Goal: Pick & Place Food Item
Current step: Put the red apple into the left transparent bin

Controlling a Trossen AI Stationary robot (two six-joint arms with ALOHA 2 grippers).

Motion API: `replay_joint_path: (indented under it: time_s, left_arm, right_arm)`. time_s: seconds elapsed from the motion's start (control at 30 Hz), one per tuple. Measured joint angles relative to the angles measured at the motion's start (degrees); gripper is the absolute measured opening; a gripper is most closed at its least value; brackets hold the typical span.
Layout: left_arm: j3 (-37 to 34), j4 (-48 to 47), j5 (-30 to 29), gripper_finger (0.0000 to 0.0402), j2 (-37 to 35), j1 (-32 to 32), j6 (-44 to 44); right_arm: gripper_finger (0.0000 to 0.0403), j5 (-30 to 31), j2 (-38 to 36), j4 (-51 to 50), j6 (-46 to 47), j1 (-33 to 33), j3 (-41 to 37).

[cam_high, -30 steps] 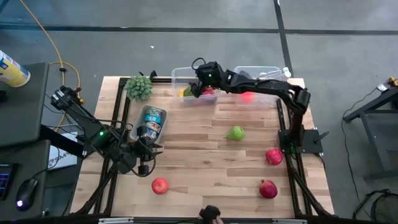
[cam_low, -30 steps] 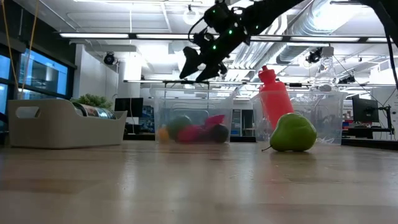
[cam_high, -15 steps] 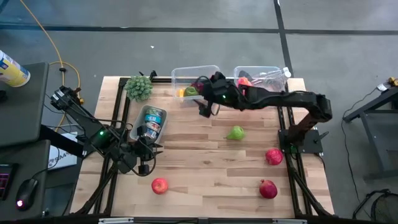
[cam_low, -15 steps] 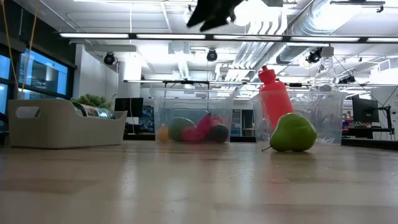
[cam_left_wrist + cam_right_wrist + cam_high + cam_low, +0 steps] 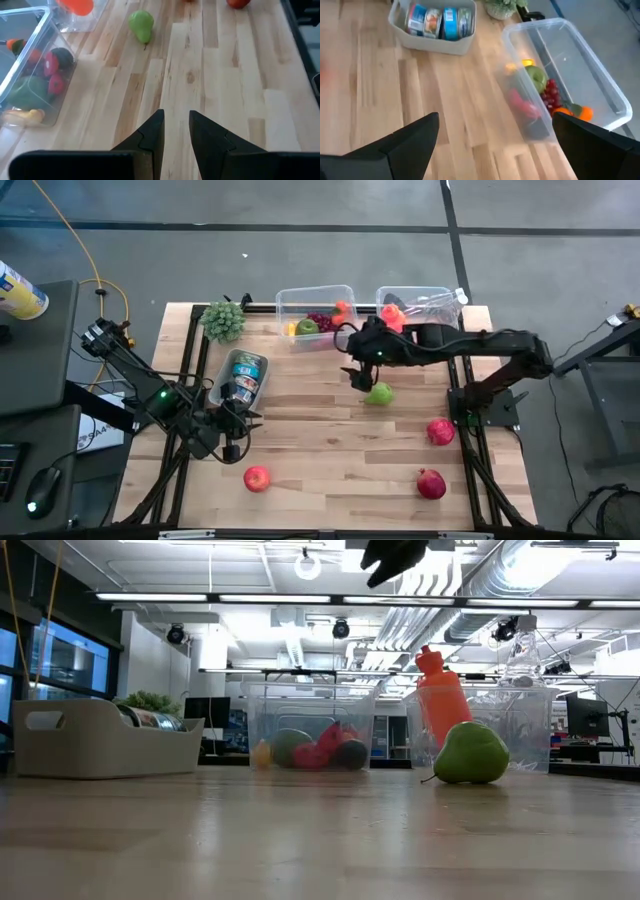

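Pear (image 5: 379,393) partly under right hand (image 5: 357,376).

Grey floor (image 5: 300,260), ceiling strip lights (image 5: 250,597), exposed ducts (image 5: 520,570)

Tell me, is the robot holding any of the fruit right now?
No, nothing is held. The right gripper hangs open above the table near the green pear, and the left gripper waits empty near the table's left edge.

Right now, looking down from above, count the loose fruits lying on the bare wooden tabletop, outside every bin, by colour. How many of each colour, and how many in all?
Green: 1 (green pear)
Red: 3 (small red apple, round red fruit, dark red pomegranate)
Total: 4
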Motion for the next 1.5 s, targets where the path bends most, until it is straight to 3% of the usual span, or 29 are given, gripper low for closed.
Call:
replay_joint_path:
  time_s: [0.13, 0.33, 0.53, 0.67, 0.8, 0.9, 1.27, 1.5]
  left_arm:
    - [0.0, 1.7, 0.0, 0.0083, 0.0, 0.0, 0.0]
    - [0.0, 4.5, 0.0, 0.0083, 0.0, 0.0, 0.0]
    - [0.0, 7.4, 0.0, 0.0083, 0.0, 0.0, 0.0]
    - [0.0, 9.2, 0.0, 0.0083, 0.0, 0.0, 0.0]
    - [0.0, 10.4, 0.0, 0.0083, 0.0, 0.0, 0.0]
    - [0.0, 11.6, 0.0, 0.0083, 0.0, 0.0, 0.0]
    - [0.0, 19.2, 0.0, 0.0083, 0.0, 0.0, 0.0]
    - [0.0, 24.4, -0.4, 0.0083, 0.1, 0.0, 0.0]
  right_arm:
    - [0.0378, 0.1, 0.3, 5.6, 0.2, 0.9, 0.0]
    - [0.0378, 0.6, 0.5, 5.6, 4.7, 6.2, -1.4]
    - [0.0378, 3.8, 0.7, 7.9, 17.0, 14.3, -10.3]
    - [0.0378, 5.7, 0.4, 7.0, 29.1, 19.6, -12.0]
    - [0.0378, 13.6, 0.6, 5.7, 37.7, 27.8, -12.3]
    - [0.0378, 15.2, 0.5, 4.8, 44.9, 32.7, -12.3]
    - [0.0378, 17.9, 0.3, -18.5, 79.6, 45.5, -12.2]
    - [0.0378, 10.0, 0.3, -29.9, 97.4, 49.2, -12.2]
